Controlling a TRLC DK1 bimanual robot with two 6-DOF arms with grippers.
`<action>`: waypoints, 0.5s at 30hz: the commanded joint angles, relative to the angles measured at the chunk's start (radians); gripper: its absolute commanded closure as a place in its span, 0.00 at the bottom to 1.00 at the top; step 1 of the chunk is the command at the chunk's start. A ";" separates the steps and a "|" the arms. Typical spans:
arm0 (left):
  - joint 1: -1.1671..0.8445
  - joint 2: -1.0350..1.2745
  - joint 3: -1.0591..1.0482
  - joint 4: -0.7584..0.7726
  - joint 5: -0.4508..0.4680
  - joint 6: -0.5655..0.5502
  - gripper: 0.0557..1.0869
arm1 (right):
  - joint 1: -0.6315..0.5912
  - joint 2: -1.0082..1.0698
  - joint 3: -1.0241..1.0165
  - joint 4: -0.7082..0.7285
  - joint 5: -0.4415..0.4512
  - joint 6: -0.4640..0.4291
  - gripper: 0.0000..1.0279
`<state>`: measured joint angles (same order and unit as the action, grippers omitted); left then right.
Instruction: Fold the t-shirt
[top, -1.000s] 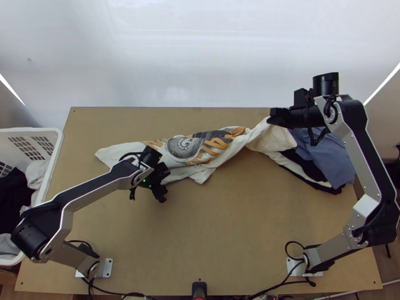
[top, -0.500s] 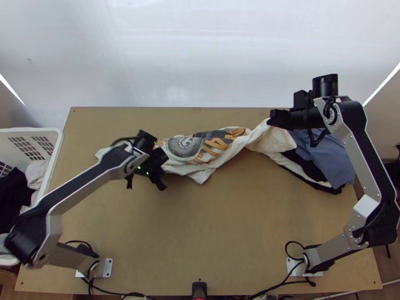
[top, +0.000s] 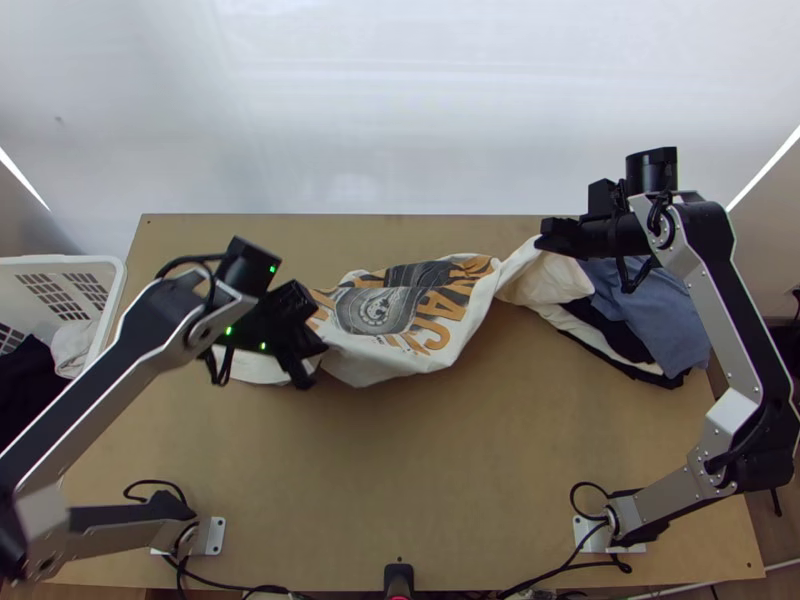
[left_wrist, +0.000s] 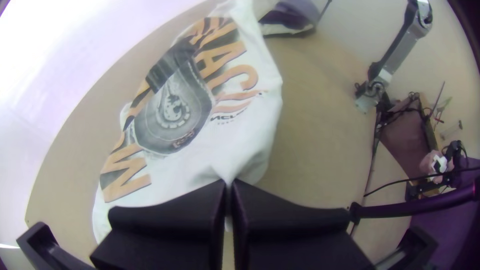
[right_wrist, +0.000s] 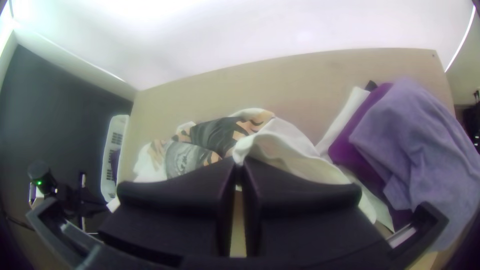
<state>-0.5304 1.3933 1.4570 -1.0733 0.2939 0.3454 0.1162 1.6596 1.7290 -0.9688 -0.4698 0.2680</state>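
Across the middle and far part of the bench (top: 430, 480), the white t-shirt (top: 478, 318) lies rumpled and unevenly spread, its orange, black and grey print facing up. Toward the left of the bench, the left pincer (top: 303, 376) is over the shirt's near side; in the left wrist view its two fingers are together, clamped on a pinch of the white cloth, with creases gathering into the grip. Some of the shirt lies to the left, partly hidden beneath that arm.

At the far right, the right pincer (top: 545, 236) is also closed on the shirt, gripping a narrow, bunched part beyond the print. From there white cloth runs on to the right, up against a pile of clothes; where the shirt ends among them I cannot tell. The pile has a blue-grey cloth (top: 655, 310) on top and a black cloth (top: 617, 333) showing along its left side.

Beside the bench's left edge stands a white basket (top: 112, 264) with dark clothes (top: 25, 385) and a pale cloth (top: 72, 345) inside.
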 joint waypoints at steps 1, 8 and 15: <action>0.141 0.174 0.016 0.030 0.033 0.067 0.97 | -0.001 -0.008 0.001 0.001 0.000 0.002 0.97; 0.282 0.572 0.215 0.134 0.033 -0.029 0.97 | 0.000 -0.029 -0.017 0.001 0.000 0.002 0.97; 0.371 0.794 0.465 0.116 0.034 -0.171 0.97 | -0.004 -0.055 -0.068 0.001 0.000 0.002 0.97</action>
<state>-0.2535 1.9629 1.7153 -0.9615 0.3260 0.2829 0.1146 1.6257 1.7008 -0.9676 -0.4698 0.2687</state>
